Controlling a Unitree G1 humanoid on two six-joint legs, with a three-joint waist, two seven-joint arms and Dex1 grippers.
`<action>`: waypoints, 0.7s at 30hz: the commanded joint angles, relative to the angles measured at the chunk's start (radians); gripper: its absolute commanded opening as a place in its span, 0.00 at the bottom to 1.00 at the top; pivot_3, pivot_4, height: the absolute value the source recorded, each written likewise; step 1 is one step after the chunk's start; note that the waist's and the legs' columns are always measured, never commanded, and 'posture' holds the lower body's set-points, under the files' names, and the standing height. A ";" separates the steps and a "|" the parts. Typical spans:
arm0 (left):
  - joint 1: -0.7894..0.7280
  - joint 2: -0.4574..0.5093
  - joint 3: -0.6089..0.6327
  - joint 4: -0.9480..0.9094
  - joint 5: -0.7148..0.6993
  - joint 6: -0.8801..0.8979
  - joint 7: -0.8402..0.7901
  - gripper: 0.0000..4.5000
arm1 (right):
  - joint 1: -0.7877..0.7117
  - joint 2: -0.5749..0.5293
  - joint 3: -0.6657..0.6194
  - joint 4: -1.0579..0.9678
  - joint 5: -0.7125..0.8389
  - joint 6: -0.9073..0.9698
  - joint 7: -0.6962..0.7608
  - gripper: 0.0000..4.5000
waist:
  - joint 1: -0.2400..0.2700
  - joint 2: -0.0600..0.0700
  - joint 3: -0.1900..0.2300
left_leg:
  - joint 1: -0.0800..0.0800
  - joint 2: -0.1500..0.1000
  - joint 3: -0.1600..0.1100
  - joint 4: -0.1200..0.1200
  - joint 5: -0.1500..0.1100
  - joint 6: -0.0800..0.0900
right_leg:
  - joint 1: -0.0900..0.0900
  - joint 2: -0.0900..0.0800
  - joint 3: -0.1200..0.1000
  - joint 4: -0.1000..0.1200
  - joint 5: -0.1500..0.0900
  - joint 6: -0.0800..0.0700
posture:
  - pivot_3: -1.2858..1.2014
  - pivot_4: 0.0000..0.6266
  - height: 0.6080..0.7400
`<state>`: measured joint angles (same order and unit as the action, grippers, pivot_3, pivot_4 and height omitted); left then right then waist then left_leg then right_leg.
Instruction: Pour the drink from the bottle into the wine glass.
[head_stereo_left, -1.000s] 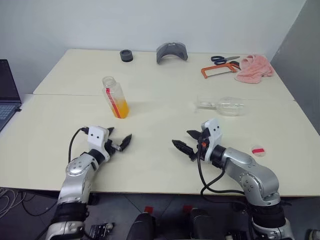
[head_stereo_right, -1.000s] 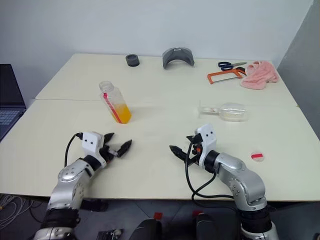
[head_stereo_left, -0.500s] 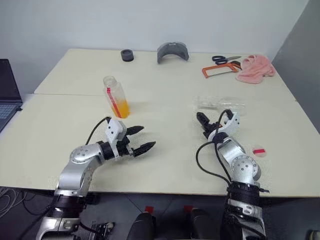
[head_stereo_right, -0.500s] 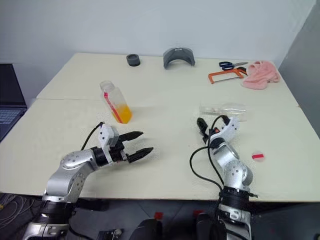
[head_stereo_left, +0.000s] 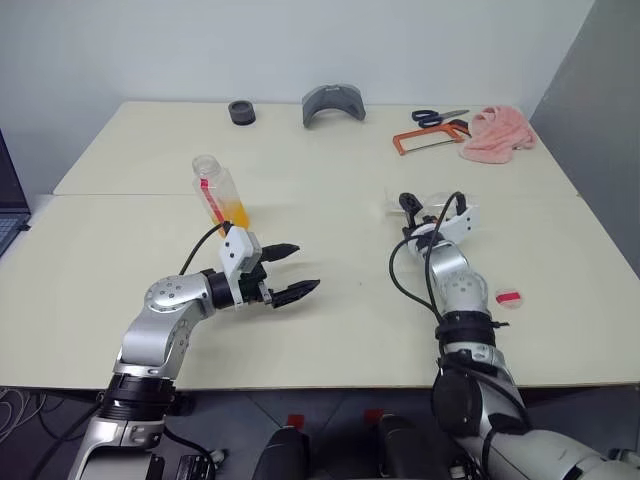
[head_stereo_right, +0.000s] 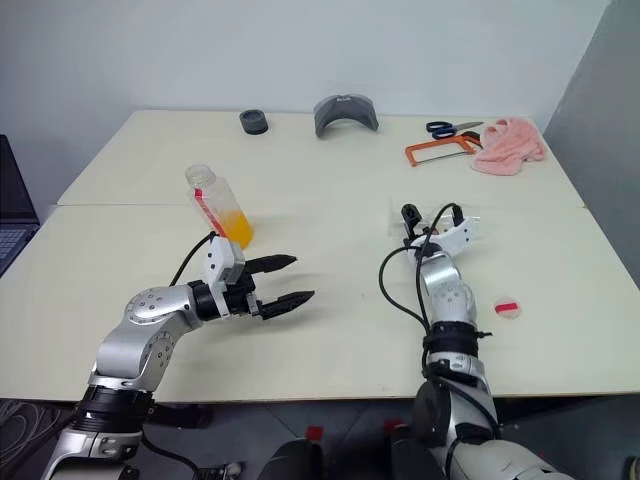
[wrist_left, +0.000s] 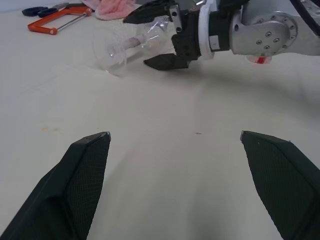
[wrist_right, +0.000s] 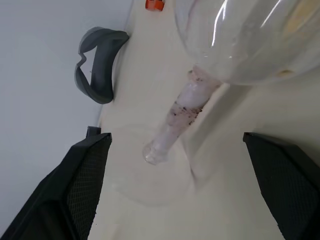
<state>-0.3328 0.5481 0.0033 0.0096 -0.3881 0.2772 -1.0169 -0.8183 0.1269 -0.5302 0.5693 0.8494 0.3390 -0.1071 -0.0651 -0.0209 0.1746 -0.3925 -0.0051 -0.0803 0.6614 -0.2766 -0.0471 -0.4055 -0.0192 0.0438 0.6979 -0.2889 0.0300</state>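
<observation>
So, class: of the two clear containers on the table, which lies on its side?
The clear stemmed wine glass, at the right hand; the clear plastic bottle stands upright.

Bystander items on the cream table (head_stereo_left: 330, 340), mostly along the far edge.

A black ring (head_stereo_left: 240, 112) sat near the far left; a grey curved piece (head_stereo_left: 333, 104) stood beside it toward the middle. Blue-handled scissors (head_stereo_left: 437, 116) lay just behind an orange hacksaw (head_stereo_left: 425, 138), a crumpled pink cloth (head_stereo_left: 497, 134) beside both. A small round red-and-white cap (head_stereo_left: 510, 297) lay alone near the right edge. A laptop's corner (head_stereo_right: 10, 210) showed at far left.
</observation>
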 joint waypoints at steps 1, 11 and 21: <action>-0.019 0.012 -0.008 -0.021 0.003 -0.006 -0.012 0.99 | -0.087 -0.005 -0.029 0.128 -0.004 -0.093 0.043 1.00 | -0.001 0.000 0.000 | 0.000 0.000 0.000 0.000 0.000 0.000 | 0.000 0.000 0.000 0.000 0.000 0.000 | 0.52 0.24 1.00; -0.020 0.011 -0.012 -0.015 0.009 -0.012 -0.021 1.00 | -0.224 -0.080 -0.159 0.445 0.022 -0.296 0.133 0.69 | -0.003 0.000 0.000 | 0.000 0.000 0.000 0.000 0.000 0.000 | 0.000 -0.001 0.000 0.000 0.000 0.000 | 0.52 0.24 1.00; -0.024 -0.003 0.006 -0.020 0.003 -0.007 0.006 1.00 | -0.253 -0.096 -0.119 0.448 -0.037 -0.262 0.235 0.04 | -0.005 0.001 0.001 | 0.000 0.001 0.000 0.000 0.000 0.000 | 0.001 -0.001 0.000 0.000 0.000 0.000 | 0.52 0.24 1.00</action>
<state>-0.3498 0.5449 -0.0102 0.0096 -0.3755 0.2770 -1.0176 -1.0711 0.0256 -0.6991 1.0790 0.8465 0.0578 0.0848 -0.0698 -0.0199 0.1753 -0.3935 -0.0042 -0.0802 0.6612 -0.2766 -0.0471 -0.4056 -0.0205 0.0441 0.6975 -0.2889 0.0300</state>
